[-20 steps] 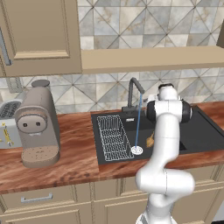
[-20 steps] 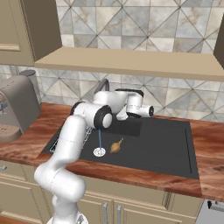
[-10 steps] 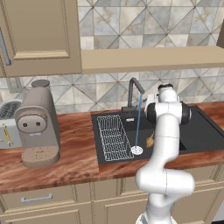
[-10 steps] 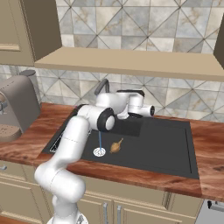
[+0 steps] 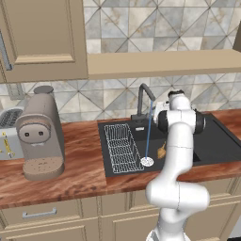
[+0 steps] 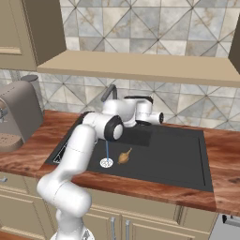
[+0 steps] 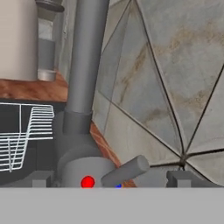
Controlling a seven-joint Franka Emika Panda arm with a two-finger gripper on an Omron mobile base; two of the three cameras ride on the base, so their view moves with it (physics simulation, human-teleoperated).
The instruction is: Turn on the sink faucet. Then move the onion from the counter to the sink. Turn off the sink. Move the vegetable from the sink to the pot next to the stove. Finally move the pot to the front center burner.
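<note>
Running in a thin blue stream, water (image 5: 148,136) is dropping from the faucet (image 5: 144,100) spout to the drain (image 5: 147,162) in the sink (image 5: 216,146). The onion (image 5: 161,151) is lying on the sink floor just beside that drain, apart from the stream; from the right base view the onion (image 6: 124,157) is sitting right of the drain (image 6: 107,162), stalk tilted up.

The gripper (image 7: 109,179) is hanging close to the faucet base (image 7: 81,168), at the back of the sink by the tiled wall (image 7: 175,78). In the hand view the grey lever (image 7: 127,169) is sticking out from the base toward the right, between the two fingertips (image 7: 181,178), which are standing well apart on either side of it, touching nothing that I can make out. A red dot (image 7: 88,182) is showing on the base, with a bit of blue beside it.

A wire rack (image 5: 120,147) is resting in the left part of the sink. Out on the wooden counter (image 5: 75,164), a coffee machine (image 5: 40,134) is standing well left of the sink, with a toaster (image 5: 8,132) just behind it at the edge.
</note>
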